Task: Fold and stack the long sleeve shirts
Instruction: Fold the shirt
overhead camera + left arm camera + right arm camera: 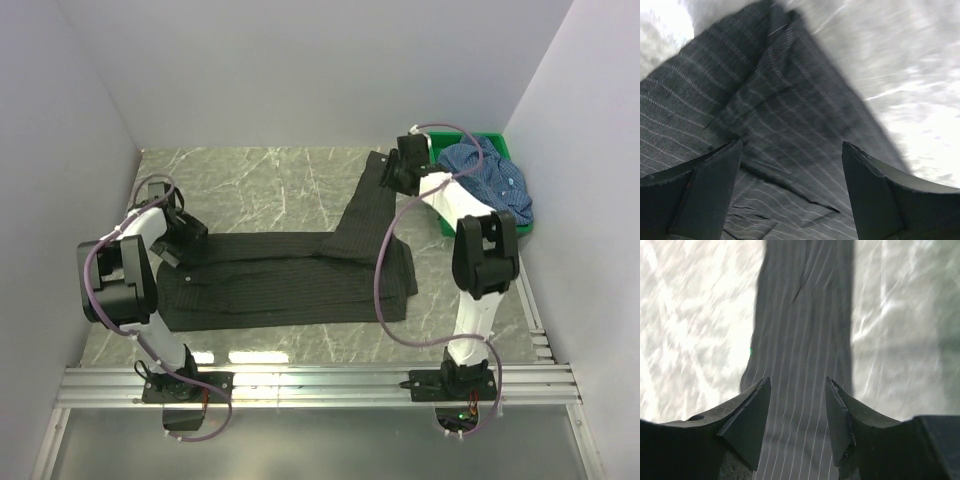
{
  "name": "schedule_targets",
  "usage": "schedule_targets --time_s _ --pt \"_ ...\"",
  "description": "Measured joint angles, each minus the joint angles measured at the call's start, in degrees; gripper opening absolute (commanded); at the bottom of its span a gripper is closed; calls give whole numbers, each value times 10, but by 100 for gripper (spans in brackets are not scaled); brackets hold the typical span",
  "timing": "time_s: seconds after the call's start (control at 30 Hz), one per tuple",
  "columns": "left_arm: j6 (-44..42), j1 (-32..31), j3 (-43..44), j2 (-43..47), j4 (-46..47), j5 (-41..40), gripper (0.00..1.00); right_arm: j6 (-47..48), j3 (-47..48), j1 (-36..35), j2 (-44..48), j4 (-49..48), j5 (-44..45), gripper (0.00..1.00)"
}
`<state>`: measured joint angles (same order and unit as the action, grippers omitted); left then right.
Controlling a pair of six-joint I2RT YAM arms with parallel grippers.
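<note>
Right fingers (747,415) parted over black shirt (805,315), partly off-frame

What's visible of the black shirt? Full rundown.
The black shirt is soft dark cloth with faint pale stripes, lying flat on the marble table, body folded into a long band. One sleeve runs diagonally toward the far right. The open left hand is over its left end, the open right hand over the sleeve.

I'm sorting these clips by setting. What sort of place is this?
Likely a robot lab test cell: plain white walls box in a marble-patterned table, two arms are bolted to an aluminium rail, and a blue shirt sits in a green crate.
</note>
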<state>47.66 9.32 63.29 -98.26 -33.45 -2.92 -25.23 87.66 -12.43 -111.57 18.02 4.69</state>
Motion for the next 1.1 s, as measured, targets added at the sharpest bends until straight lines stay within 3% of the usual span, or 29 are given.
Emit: schedule_targets --time_s 0.17,0.3,0.33,0.37,0.67,1.1 --pt "-5 0 -12 -6 -6 1 91 -5 83 23 -94 31 11 55" --pt "-19 0 -12 24 -12 -5 99 -9 117 30 -152 65 17 55" --pt "-22 0 -12 38 -15 -8 99 -9 120 30 -161 71 18 53" --pt "-26 0 -12 55 -16 -12 99 -10 123 30 -170 79 18 45" --pt "-53 -3 -66 206 -2 -57 99 -15 203 30 -209 137 20 47" --pt "-68 -23 -110 242 21 -99 99 -1 322 28 -275 226 19 42"
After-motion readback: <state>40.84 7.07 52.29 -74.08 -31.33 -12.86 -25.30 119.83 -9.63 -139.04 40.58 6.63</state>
